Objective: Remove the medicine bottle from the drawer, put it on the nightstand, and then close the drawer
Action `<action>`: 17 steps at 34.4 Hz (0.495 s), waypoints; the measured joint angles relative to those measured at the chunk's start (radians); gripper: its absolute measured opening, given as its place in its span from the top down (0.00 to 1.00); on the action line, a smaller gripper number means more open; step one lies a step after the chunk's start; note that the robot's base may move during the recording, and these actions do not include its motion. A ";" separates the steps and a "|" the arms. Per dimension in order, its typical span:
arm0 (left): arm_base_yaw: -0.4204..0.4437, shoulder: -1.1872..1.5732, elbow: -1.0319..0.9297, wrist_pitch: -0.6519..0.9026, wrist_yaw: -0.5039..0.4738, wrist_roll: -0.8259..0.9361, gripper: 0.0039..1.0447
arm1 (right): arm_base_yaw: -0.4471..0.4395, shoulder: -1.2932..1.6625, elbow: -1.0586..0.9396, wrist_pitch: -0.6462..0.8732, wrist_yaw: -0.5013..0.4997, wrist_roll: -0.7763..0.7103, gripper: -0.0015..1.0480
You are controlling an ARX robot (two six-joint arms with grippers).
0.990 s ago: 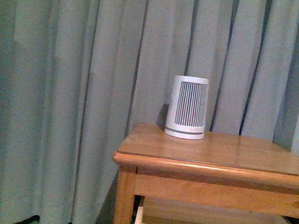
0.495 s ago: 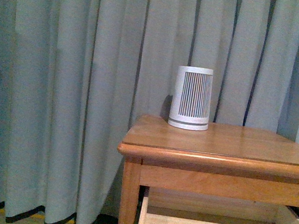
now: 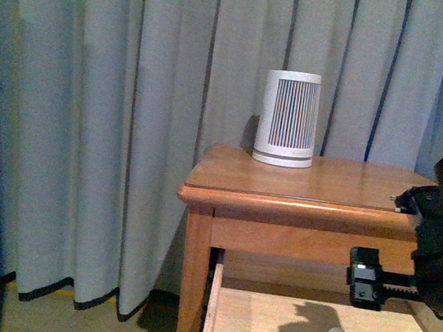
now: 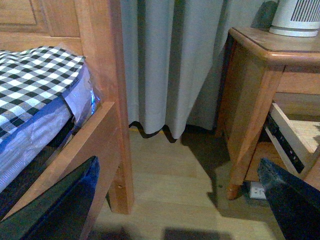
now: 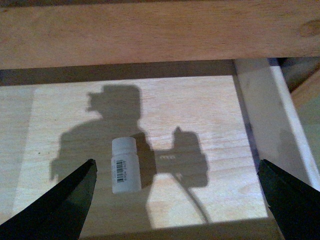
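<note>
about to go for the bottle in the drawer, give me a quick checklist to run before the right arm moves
1. drawer open: ok, pulled out, floor exposed.
2. medicine bottle reachable: ok, lying on its side on the drawer floor, uncovered.
3. right gripper ready: ok, jaws wide, empty.
4. medicine bottle centred between the fingers: not ok, nearer one finger.
5. landing spot on nightstand: ok, bare wood in front of the white slatted device.
6. left gripper clear: ok, open, by the bed frame.
</note>
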 joint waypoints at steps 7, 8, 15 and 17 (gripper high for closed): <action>0.000 0.000 0.000 0.000 0.000 0.000 0.06 | 0.010 0.167 0.140 -0.066 -0.032 0.026 0.07; 0.000 0.000 0.000 0.000 0.000 0.000 0.06 | 0.012 0.192 0.158 -0.081 -0.031 0.033 0.07; 0.000 0.000 0.000 0.000 0.000 0.000 0.06 | 0.023 0.313 0.237 -0.131 -0.045 0.062 0.07; 0.000 0.000 0.000 0.000 0.000 0.000 0.06 | 0.025 0.330 0.248 -0.139 -0.045 0.067 0.07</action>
